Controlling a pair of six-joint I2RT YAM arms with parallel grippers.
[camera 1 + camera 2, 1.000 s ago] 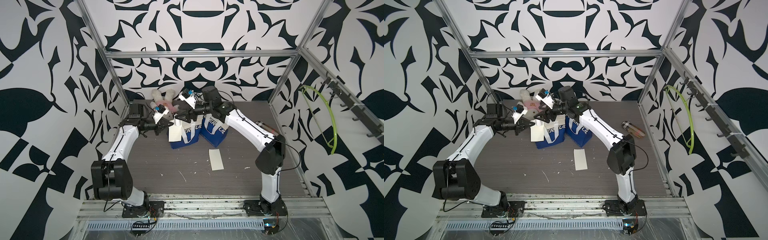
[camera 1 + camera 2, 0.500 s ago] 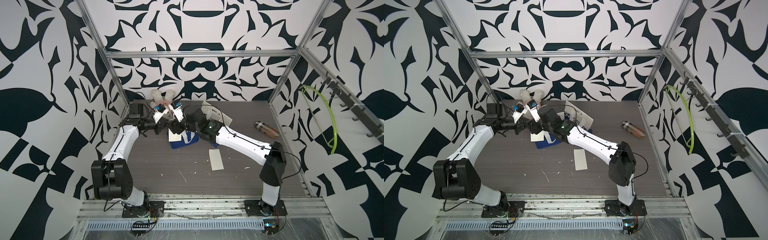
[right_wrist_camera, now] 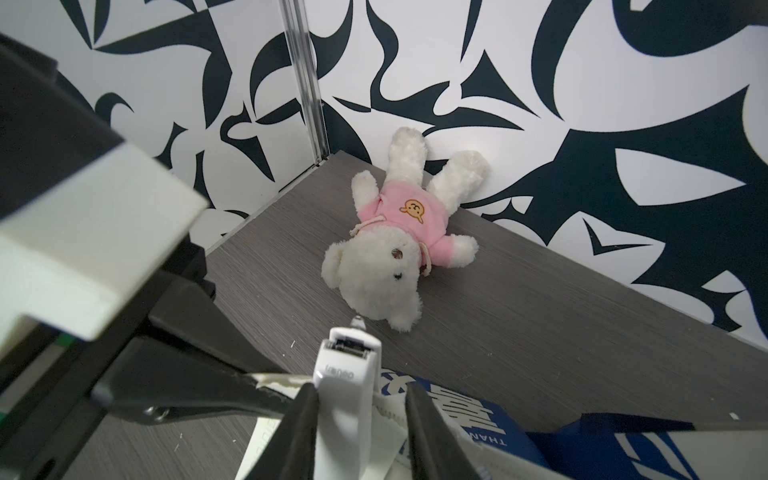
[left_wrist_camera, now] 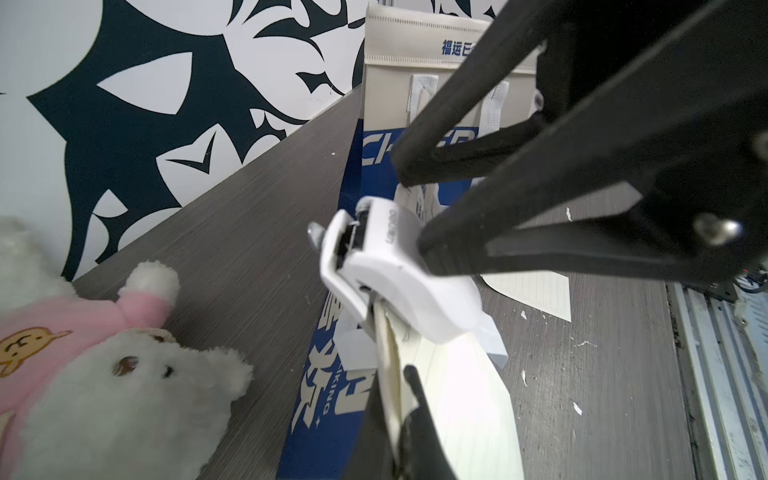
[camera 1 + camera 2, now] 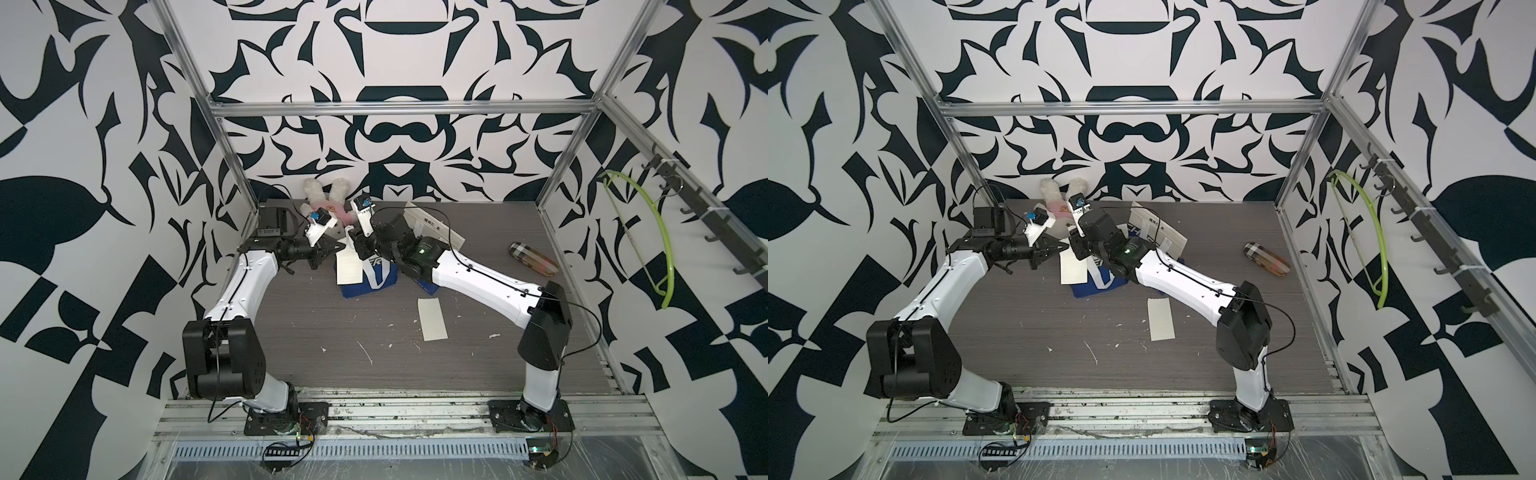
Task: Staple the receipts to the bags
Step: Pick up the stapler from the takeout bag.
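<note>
Top views overhead, frontal; wrist views close (sharing stapler (image 4: 386, 266)).

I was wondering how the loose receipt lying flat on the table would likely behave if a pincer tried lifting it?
The loose receipt looks thin and lies flat on the table, so it is probably very light, sliding rather than lifting. Gripped at one edge it would likely droop, as the held receipt seems to.

cream receipt (image 5: 349, 268) overlapping top of blue-cream bag (image 5: 376, 282), second bag (image 5: 434, 230) lying behind; second receipt (image 5: 432, 319) flat, well apart
</note>
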